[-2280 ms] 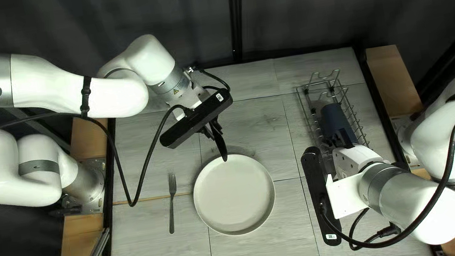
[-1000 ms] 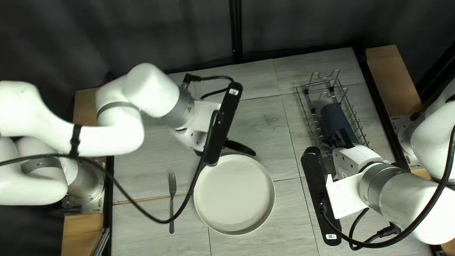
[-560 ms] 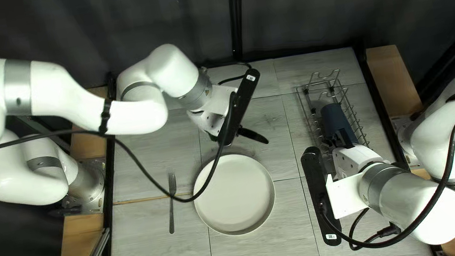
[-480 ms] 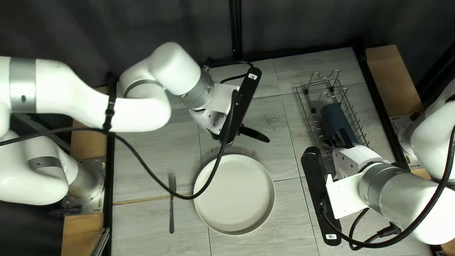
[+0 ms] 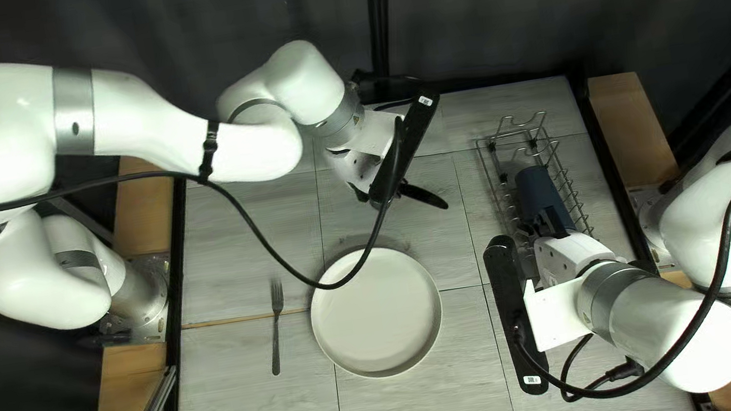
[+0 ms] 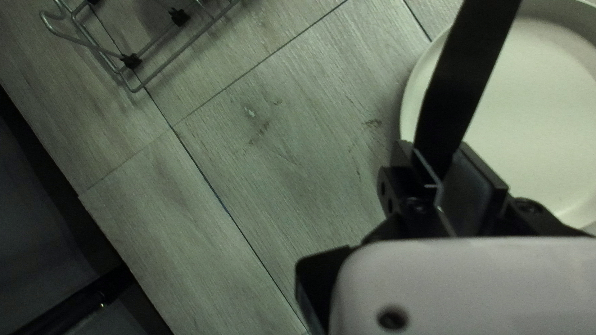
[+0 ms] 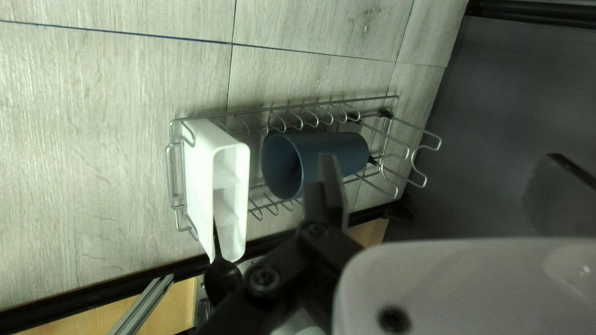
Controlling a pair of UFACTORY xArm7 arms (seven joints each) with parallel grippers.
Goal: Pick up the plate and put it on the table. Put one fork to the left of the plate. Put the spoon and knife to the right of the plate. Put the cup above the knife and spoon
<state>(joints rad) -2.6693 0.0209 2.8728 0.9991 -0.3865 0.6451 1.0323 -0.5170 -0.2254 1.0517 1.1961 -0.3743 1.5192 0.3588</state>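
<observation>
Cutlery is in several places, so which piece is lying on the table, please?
The fork, beside the plate; the spoon is in the white holder, the knife in the left gripper.

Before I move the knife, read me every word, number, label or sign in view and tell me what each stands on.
White label on the left arm's black wrist bar: too small to read.
White label on the right arm's black wrist bar: too small to read.
I see no print on the knife, plate, fork, cup or white holder.
</observation>
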